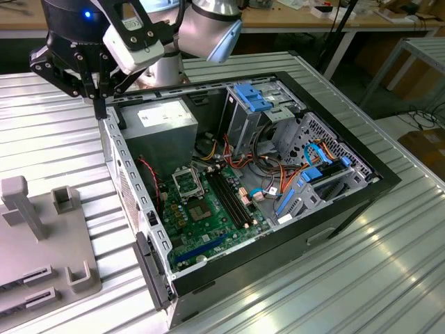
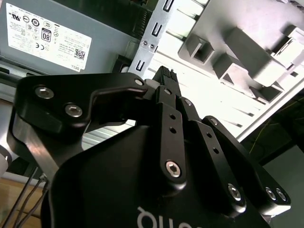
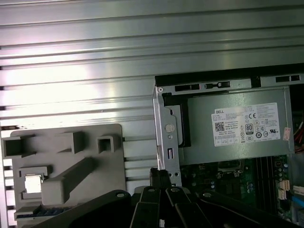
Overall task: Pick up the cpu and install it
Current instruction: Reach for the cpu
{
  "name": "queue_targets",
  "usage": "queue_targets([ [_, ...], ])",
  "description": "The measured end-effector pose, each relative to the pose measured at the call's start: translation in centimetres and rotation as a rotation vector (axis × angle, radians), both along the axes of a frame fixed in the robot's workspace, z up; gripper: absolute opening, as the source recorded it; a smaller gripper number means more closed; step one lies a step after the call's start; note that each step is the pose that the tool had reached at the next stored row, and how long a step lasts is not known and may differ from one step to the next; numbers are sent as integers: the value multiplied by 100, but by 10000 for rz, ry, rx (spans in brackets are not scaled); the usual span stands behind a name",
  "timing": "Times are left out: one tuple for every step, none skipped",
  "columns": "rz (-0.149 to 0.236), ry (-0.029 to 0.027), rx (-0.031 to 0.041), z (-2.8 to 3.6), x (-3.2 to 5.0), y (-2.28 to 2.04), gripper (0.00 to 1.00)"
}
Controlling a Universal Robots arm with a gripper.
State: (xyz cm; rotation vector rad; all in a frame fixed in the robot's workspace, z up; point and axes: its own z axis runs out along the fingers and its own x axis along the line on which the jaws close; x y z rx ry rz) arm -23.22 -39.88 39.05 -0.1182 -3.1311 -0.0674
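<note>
The cpu is a small silvery square lying in a pocket of the grey fixture block on the table beside the computer case. My gripper hangs above the case's side wall, next to the power supply, with its two thin black fingers pressed together and nothing between them. In both wrist views the gripper points down at that metal wall, well apart from the cpu. The silvery socket frame sits on the green motherboard inside the case.
The open computer case holds drive cages, blue clips and cables at the exterior view's right. The grey fixture block has upright posts and slots. Everything stands on a ribbed metal table. Benches stand behind.
</note>
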Motion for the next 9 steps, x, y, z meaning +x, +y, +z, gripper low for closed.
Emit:
queue_targets([
  [0, 4, -1, 0, -5, 0, 11],
  [0, 8, 0, 0, -10, 0, 11],
  [0, 15, 0, -1, -15, 0, 11],
  [0, 19, 0, -1, -19, 0, 11],
  [-1, 26, -1, -1, -26, 0, 11],
  [-1, 29, 0, -2, -32, 0, 11],
  [0, 33, -1, -2, -37, 0, 11],
  [0, 36, 0, -2, -42, 0, 11],
  [0, 42, 0, -3, -49, 0, 11],
])
